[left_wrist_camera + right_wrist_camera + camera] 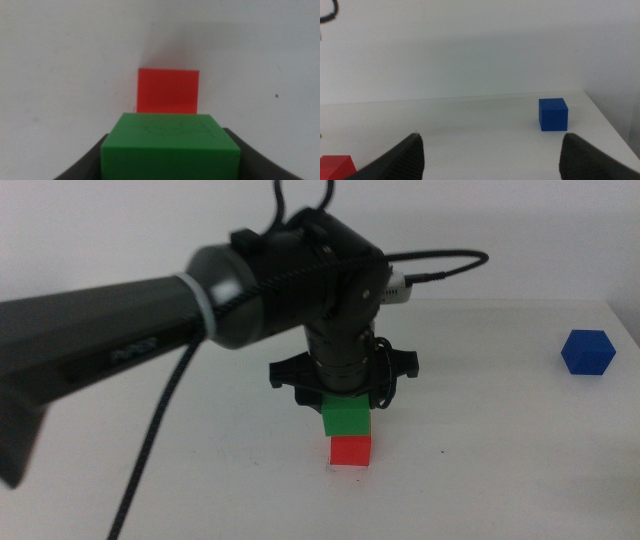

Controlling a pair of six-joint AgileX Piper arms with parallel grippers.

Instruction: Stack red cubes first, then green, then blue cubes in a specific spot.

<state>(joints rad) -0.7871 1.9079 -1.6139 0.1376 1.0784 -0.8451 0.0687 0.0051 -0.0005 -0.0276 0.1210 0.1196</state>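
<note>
The green cube (347, 418) sat gripped between the jaws of the left gripper (345, 408), directly above the red cube (351, 450) near the table's middle, seemingly so it could be lowered squarely on; whether they touched was unclear. Both were matte and plain, equal in size. The blue cube (587, 352) waited far right. The right gripper (490, 150) stood wide, empty, facing it.

The left gripper's (345, 402) fingertips are hiding behind the green cube (347, 418), the red cube (335, 167) is running off the right wrist view's edge, and whether green is touching red is staying unclear.
</note>
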